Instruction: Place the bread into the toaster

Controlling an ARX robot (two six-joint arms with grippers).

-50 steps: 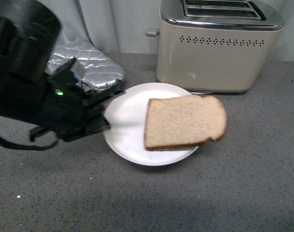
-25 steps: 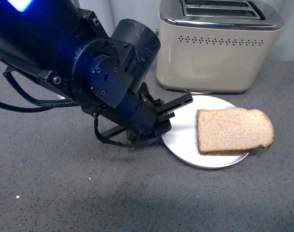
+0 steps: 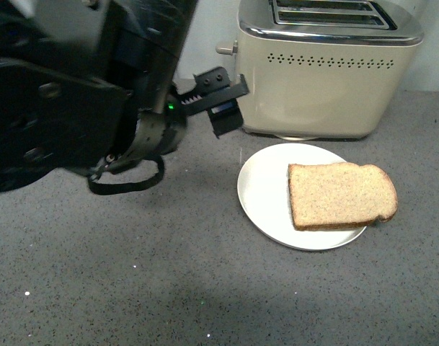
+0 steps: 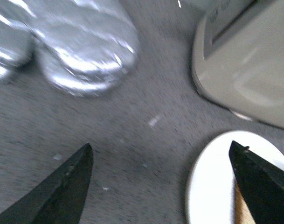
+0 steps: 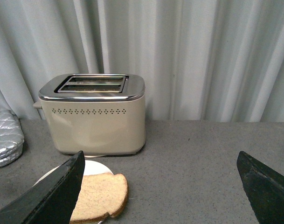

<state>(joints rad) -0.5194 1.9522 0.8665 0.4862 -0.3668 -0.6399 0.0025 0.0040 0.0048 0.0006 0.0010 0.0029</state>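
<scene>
The left tool (image 3: 226, 101) hangs over the desk just left of the toaster. Its two dark fingers are spread wide in the left wrist view, with only grey surface and the edge of a white plate in view between them. Its bulky black arm fills the left of the front view. The right tool (image 5: 160, 153) is also wide open and empty, its fingers framing the scene from the near side. Just right of the left tool stands the large beige-cream metal toaster with a shiny chrome top (image 3: 313, 94), at the far edge of the grey speckled desk (image 3: 205, 288), its two slots facing up. Just in front of it is a round white plate (image 3: 262, 187), and on the plate's right half the slice of light-brown wholemeal bread (image 3: 340, 194) lies flat. The bread's rounded end points right and hangs a little over the rim. Farther left, a silver quilted oven mitt (image 4: 86, 46) rests on the desk, and pale grey curtains (image 5: 179, 56) hang behind everything.
</scene>
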